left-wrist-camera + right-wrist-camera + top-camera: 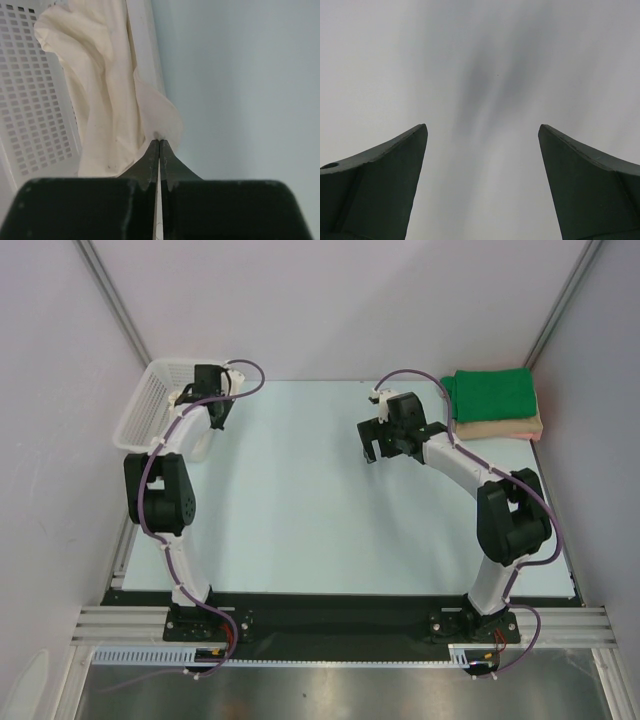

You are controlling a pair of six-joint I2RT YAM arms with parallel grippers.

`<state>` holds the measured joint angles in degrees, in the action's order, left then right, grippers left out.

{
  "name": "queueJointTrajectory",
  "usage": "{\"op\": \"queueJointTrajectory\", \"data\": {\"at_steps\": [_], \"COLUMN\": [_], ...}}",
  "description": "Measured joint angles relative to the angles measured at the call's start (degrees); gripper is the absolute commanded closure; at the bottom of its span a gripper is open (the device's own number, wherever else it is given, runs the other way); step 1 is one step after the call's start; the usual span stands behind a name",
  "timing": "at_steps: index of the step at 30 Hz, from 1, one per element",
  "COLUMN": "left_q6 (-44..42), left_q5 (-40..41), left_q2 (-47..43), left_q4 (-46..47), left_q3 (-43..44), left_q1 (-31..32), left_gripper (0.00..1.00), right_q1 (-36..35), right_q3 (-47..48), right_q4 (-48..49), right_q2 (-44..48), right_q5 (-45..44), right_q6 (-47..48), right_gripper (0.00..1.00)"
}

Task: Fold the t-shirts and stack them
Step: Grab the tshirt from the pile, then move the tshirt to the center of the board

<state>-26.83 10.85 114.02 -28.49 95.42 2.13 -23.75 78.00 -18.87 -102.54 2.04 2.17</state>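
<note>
Well, the left gripper (159, 142) pinches the cream t-shirt (100, 95) at the basket (30, 100) rim, cloth draped back inside; the right gripper (482, 132) gapes wide, well apart.

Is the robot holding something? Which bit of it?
The left gripper pinches the cream-white t-shirt by a fold at its edge, right at the fingertips. The right gripper is open and holds nothing.
</note>
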Motion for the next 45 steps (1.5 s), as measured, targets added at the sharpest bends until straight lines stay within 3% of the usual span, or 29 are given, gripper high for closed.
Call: {"op": "queueJointTrajectory", "data": {"at_steps": [11,23,32,38,42,45], "left_q6": [0.48,0.83,5.53,9.92,12.17,10.99], "left_q5": [2.56,3.08,0.42,-0.76,-1.60,-1.99], "left_q2": [-1.27,-14.99,-16.11,-15.26,-9.81,-7.15], "left_q4": [-0.28,-3.41,-9.11,-11.21,-10.86,-4.42], "left_q3": [-0.04,0.31,8.02,19.32,37.05,47.21], "left_q1": [3.15,7.61,8.81,13.31,12.81,12.61], "left_gripper": [0.99,1.00,1.00,1.00,0.99,1.00], "right_q1": [0.00,1.16,1.22,1.22,1.25,1.38], "right_q3": [0.52,1.29,1.29,0.55,-0.79,-2.54], "right_q4": [-0.17,-0.15,-0.15,-0.11,-0.04,0.37], "right_q2": [-0.11,-0.11,-0.09,1.31,3.17,5.18], "right_q5": [0.07,1.16,1.97,1.95,1.95,1.92], "right_q6": [0.00,-0.26,-0.48,-0.42,-0.02,0.04], "right_gripper": [0.02,0.02,0.02,0.02,0.02,0.02]}}
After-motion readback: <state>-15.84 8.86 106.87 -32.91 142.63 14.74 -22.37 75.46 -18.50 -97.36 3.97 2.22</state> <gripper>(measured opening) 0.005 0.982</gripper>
